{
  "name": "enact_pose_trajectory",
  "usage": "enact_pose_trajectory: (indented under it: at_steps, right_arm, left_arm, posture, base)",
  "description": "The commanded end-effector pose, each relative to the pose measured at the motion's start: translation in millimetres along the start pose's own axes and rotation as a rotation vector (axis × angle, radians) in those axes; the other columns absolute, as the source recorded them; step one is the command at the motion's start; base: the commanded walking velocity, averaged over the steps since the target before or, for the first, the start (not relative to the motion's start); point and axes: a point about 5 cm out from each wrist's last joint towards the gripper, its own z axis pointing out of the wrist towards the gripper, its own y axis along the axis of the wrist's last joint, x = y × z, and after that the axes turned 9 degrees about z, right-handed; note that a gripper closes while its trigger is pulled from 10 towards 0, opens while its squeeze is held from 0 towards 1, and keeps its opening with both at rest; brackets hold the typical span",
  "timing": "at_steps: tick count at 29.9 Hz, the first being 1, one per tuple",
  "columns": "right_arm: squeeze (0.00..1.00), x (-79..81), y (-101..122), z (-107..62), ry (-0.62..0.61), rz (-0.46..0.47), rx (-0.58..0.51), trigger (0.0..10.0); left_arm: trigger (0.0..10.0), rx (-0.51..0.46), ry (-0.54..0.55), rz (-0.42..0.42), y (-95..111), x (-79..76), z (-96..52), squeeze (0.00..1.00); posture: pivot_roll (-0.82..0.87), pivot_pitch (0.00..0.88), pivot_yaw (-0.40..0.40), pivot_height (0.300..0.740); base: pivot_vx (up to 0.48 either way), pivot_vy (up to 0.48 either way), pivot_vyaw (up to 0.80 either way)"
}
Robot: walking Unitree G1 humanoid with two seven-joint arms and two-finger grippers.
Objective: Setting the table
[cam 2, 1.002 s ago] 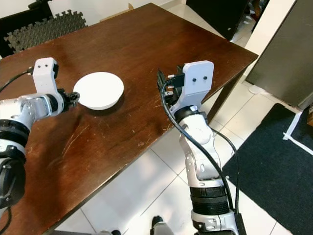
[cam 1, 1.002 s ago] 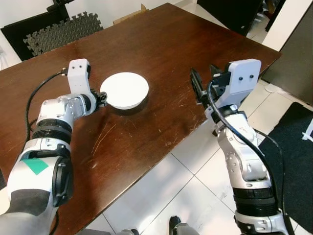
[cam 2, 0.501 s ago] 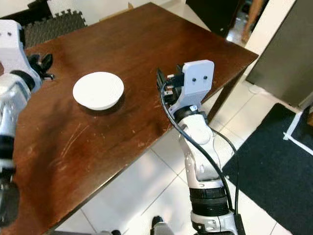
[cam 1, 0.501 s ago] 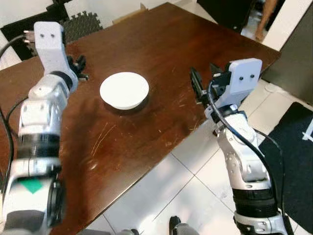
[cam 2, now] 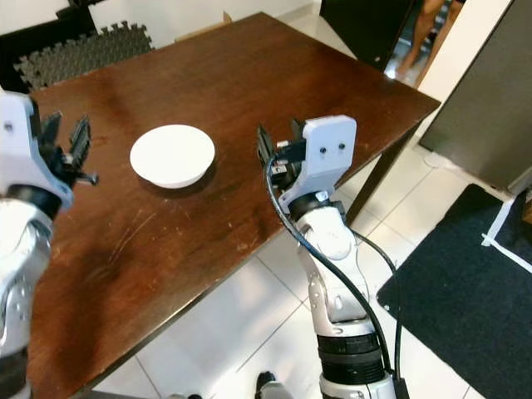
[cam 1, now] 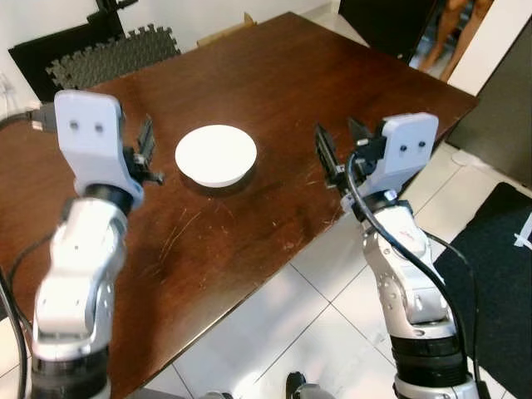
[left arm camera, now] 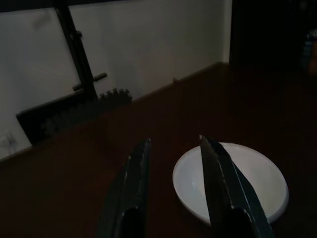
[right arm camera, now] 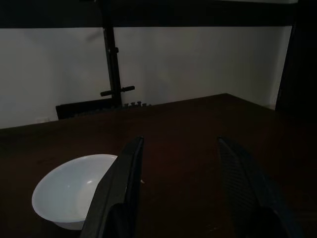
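Dark wooden table carries white bowl at centre. Left gripper at 9 o'clock, right gripper at 3 o'clock; both hold fingers apart, empty.

White round bowl, upright, empty, on dark wooden table

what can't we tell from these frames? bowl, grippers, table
- White bowl: whether anything lies underneath; the bowl itself hides that spot.
- Brown table: left end cut off by the edge of both eye views.
- Left gripper: fingers open in its wrist view, the bases run off the edge of that picture.
- Right gripper: open; finger bases cut off the same way in its wrist view.
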Motion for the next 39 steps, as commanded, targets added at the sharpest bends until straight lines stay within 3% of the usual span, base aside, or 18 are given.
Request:
enact_pose_trajectory:
  at_steps: [1, 5, 11, 17, 32, 39]
  right_arm:
    - [0.0, -0.3, 0, -2.2, -0.002, 0.005, -0.008, 10.0]
    - [0.0, -1.6, 1, -0.6, -0.006, 0.008, -0.01, 10.0]
    - [0.0, -2.4, 3, 1.2, -0.01, 0.013, -0.02, 10.0]
    - [0.0, -4.0, 1, 0.7, -0.027, 0.032, -0.011, 10.0]
    - [0.0, -10.1, -1, 2.0, -0.06, 0.024, 0.002, 10.0]
    - [0.0, -14.2, -4, 1.9, -0.093, 0.014, 0.021, 10.0]
  left_arm:
    - [10.0, 0.025, 0.003, 0.006, -5, -3.9, -3.9, 0.0]
    - [10.0, 0.035, 0.043, -0.022, -4, -5.3, 0.0, 0.0]
    - [10.0, -0.015, 0.054, 0.03, 7, -4.8, 14.7, 0.0]
    - [10.0, -0.012, 0.023, 0.013, 7, -12.6, 15.1, 0.0]
    - [10.0, 0.003, 0.027, 0.039, 3, -13.6, 19.5, 0.0]
    - [10.0, 0.012, 0.025, 0.042, 1, -13.2, 19.6, 0.0]
  posture:
    - [0.06, 0.123, 0.06, 0.74]
    - [0.07, 0.123, 0.055, 0.74]
    - [0.07, 0.122, 0.057, 0.74]
    - [0.06, 0.122, 0.063, 0.74]
    - [0.06, 0.115, 0.063, 0.74]
    - [0.06, 0.116, 0.066, 0.74]
  base:
    - [0.0, 0.0, 0.0]
    - [0.0, 0.0, 0.0]
    - [0.0, 0.0, 0.0]
    - [0.0, 0.0, 0.0]
    - [0.0, 0.0, 0.0]
    - [0.0, 0.0, 0.68]
